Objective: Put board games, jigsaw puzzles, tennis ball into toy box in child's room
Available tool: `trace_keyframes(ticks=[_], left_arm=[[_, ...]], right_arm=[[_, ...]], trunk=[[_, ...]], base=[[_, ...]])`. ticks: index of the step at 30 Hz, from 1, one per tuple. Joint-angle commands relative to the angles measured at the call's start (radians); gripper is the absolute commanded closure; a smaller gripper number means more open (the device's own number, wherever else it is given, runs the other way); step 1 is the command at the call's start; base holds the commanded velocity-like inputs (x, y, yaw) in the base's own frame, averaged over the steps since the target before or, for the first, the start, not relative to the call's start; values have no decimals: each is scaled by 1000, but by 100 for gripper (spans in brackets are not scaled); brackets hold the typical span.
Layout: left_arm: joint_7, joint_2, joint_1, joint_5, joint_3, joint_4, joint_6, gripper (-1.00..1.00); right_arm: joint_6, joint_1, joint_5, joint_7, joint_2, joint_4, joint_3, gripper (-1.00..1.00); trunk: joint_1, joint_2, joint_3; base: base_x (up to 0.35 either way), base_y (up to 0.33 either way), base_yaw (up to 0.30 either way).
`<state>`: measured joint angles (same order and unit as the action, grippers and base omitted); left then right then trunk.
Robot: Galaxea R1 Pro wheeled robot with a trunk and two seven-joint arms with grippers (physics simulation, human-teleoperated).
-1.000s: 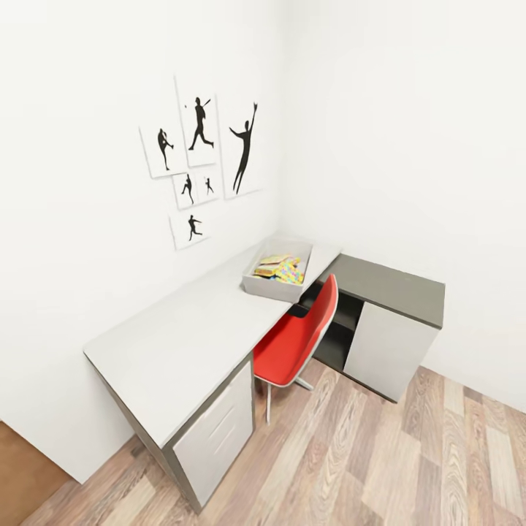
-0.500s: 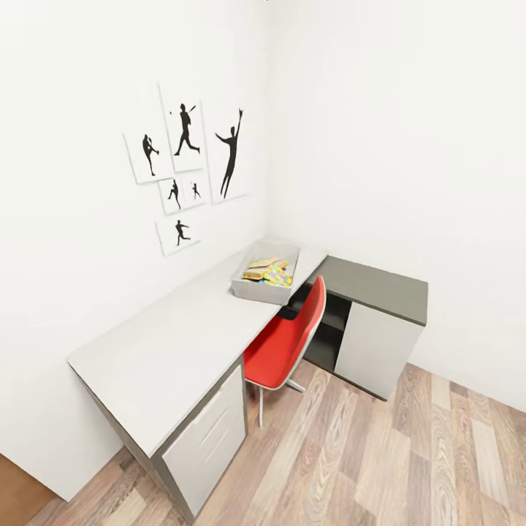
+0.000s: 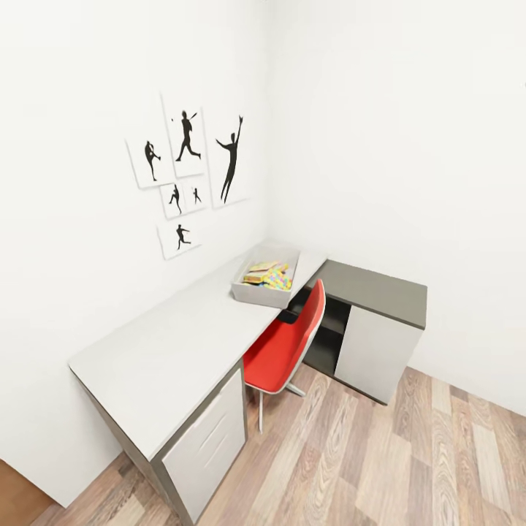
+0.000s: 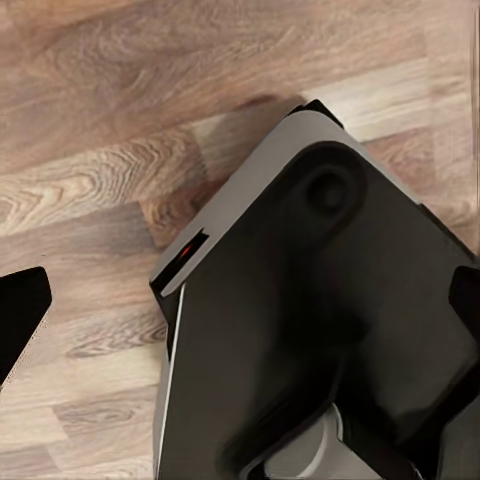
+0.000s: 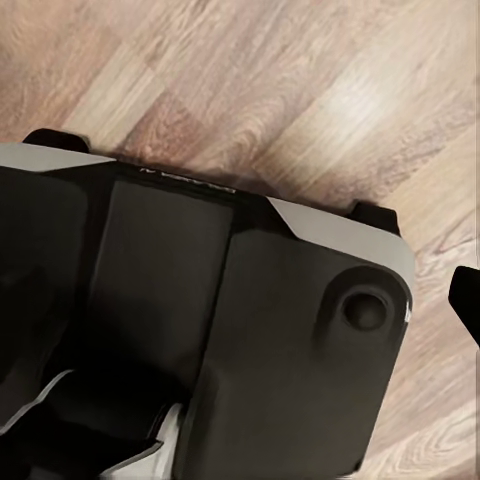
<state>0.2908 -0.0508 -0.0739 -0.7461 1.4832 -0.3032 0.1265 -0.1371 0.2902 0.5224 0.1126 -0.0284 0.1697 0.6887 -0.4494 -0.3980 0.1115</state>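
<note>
Both wrist views look down on the robot base [image 4: 330, 330] above wood floor [image 5: 300, 80]; gripper openings cannot be determined. The toy box [image 3: 267, 279] (colourful contents inside) sits on the table [image 3: 168, 343], behind the red chair [image 3: 288, 347]. Framing has shifted slightly since half a second ago.

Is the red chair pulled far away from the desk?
No, the red chair is tucked against the desk, right below the toy box.
</note>
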Motion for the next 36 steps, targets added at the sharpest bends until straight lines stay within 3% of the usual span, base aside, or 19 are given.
trace_keyframes(ticks=[1, 9, 36], left_arm=[[6, 2, -1, -5, 8, 2, -11, -100], [0, 2, -1, -4, 8, 34, -78, -100], [-1, 15, 0, 2, 13, 64, -88, -100]], right_arm=[[3, -4, 3, 2, 1, -3, 3, -100], [54, -30, 0, 11, 2, -15, -4, -100], [79, -27, -5, 18, 6, -11, -11, -100]], trunk=[[-1, -2, 0], [-1, -2, -10], [-1, -2, -14]], base=[[0, 0, -3], [0, 0, -1], [0, 0, 0]])
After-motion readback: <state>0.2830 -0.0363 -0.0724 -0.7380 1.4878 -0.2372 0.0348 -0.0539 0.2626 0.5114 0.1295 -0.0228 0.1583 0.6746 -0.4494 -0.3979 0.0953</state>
